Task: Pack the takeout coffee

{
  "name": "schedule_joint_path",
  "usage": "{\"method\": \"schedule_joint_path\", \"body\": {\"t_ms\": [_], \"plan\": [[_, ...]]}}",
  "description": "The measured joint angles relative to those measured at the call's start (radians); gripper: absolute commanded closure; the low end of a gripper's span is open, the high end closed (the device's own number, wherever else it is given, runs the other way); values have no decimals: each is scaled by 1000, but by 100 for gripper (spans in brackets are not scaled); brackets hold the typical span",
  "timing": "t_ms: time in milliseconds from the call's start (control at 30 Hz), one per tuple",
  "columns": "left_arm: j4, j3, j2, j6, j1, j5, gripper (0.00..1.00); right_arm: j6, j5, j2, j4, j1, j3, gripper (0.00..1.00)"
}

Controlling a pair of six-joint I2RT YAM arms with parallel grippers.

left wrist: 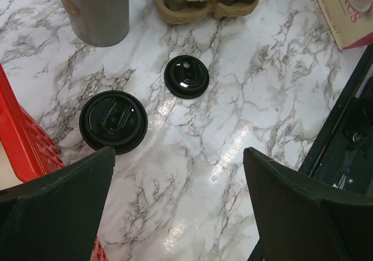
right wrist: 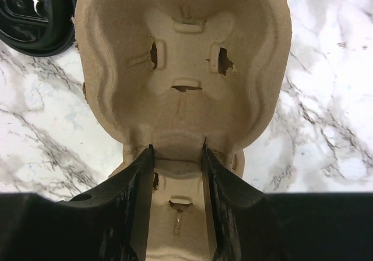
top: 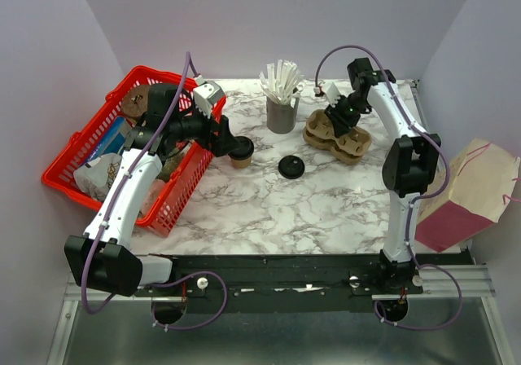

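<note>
Right pincer [right wrist: 176,147]: nips the middle ridge of the pulp carrier [right wrist: 186,51]. Left pincer [left wrist: 179,151]: gapes wide above the lidded takeout coffee [left wrist: 113,121], upright on the worktop [top: 326,194] beside the red basket [top: 76,137]. Could tear soft pulp, or slip and tilt on lifting, clipping the grey cup [top: 282,116].

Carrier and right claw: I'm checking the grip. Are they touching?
Touching. The right wrist view shows the right claw with fingers pressed against the carrier at its middle ridge.

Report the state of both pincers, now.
Left pincer: open, holding nothing.
Right pincer: closed on the middle ridge of the pulp carrier.
</note>
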Motion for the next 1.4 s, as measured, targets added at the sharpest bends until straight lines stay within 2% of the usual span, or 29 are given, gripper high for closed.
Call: {"method": "schedule_joint_path", "body": {"t_ms": [200, 367, 533, 667, 900, 1067, 1233, 1400], "plan": [[0, 6, 0, -6, 0, 0, 1, 12, -3, -59, -3, 3, -3, 62], [2, 52, 1, -14, 0, -5, 1, 2, -12, -178, 12, 42, -143, 61], [23, 140, 3, -34, 1, -40, 1, -39, -25, -373, 25, 240, -376, 60], [50, 225, 5, -55, 7, -63, 2, -69, -40, -439, 39, 461, -460, 60], [93, 298, 5, -71, 10, -77, 1, -168, -51, -414, 82, 739, -465, 59], [96, 294, 4, -75, 15, -77, 1, -329, -50, -278, 118, 867, -373, 59], [93, 267, -18, -75, 15, -77, 1, -537, -48, -166, 163, 940, -292, 59], [88, 250, -42, -74, 18, -77, 1, -725, -49, -77, 185, 963, -190, 55]]}}
